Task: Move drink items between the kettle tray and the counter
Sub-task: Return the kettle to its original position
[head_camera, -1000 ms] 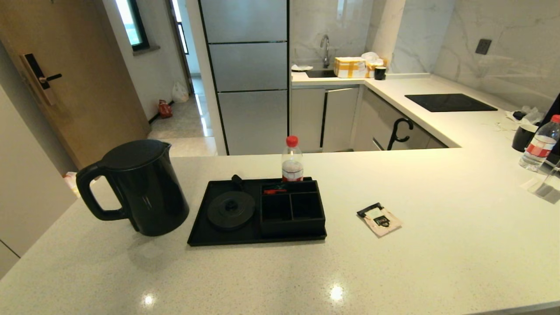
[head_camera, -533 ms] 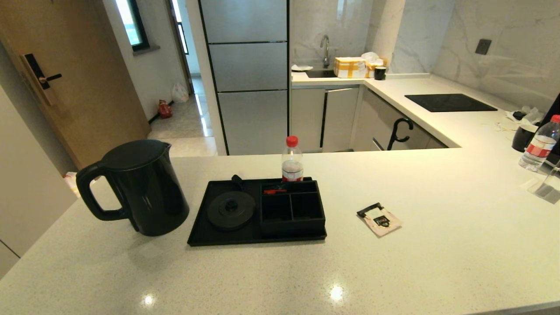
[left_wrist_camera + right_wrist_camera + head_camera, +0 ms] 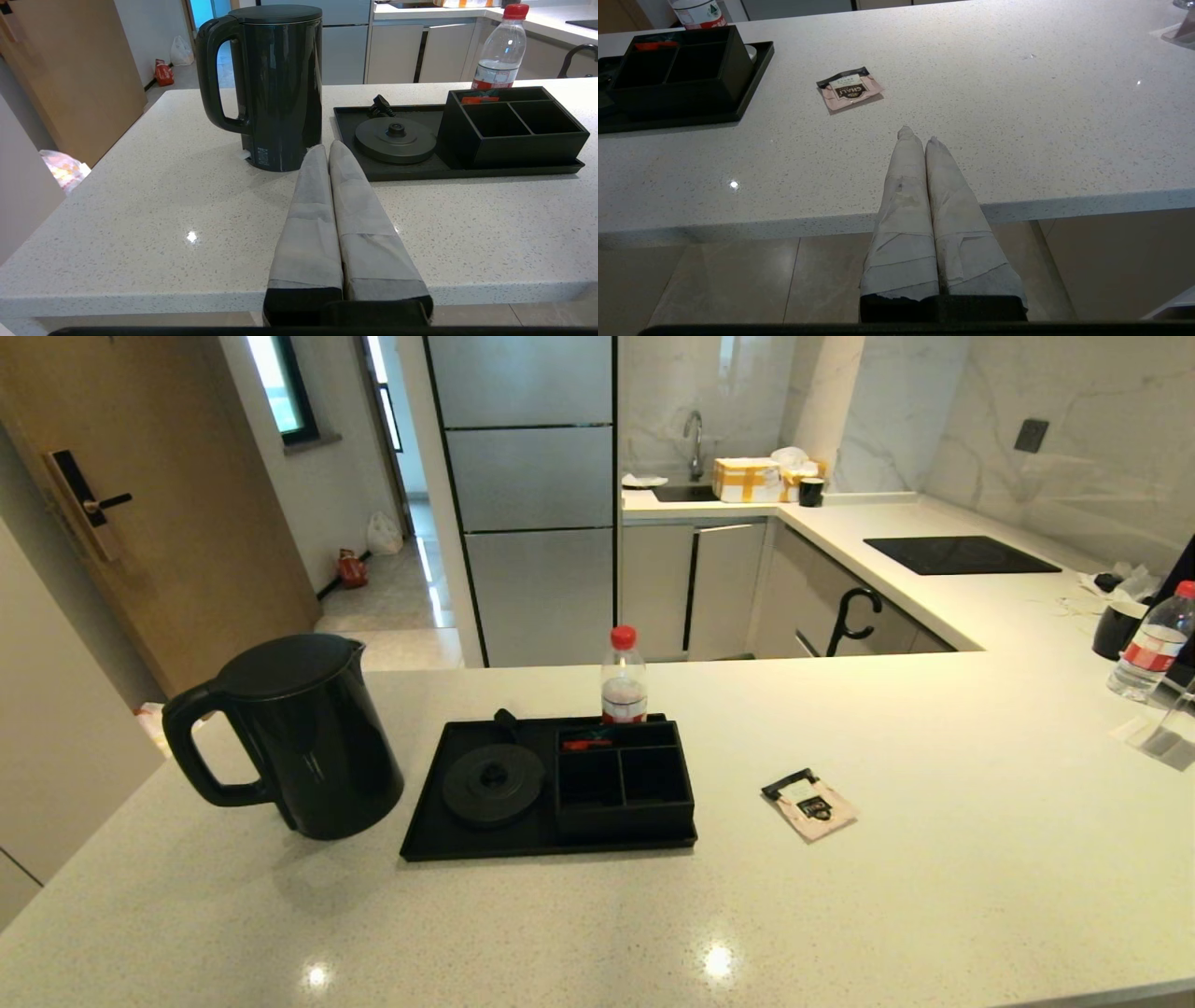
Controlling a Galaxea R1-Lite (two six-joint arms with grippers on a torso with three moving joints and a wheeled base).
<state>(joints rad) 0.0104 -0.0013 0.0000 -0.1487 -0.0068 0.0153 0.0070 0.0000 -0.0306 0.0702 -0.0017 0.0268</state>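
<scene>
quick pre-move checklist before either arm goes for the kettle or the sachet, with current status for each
1. Kettle upright on the counter, lid on, handle turned away from the tray: ok.
2. Round base on the kettle tray bare, nothing on it: ok.
3. Pink sachet flat on the counter, apart from the tray: ok.
4. Two front compartments of the boxed section look empty; a red item lies in the rear one: ok.
5. Left gripper shut, holding nothing, raised above the counter's near edge facing the kettle: not ok for grasping, open first.
6. Right gripper shut, empty, short of the sachet: not ok, open first.
</scene>
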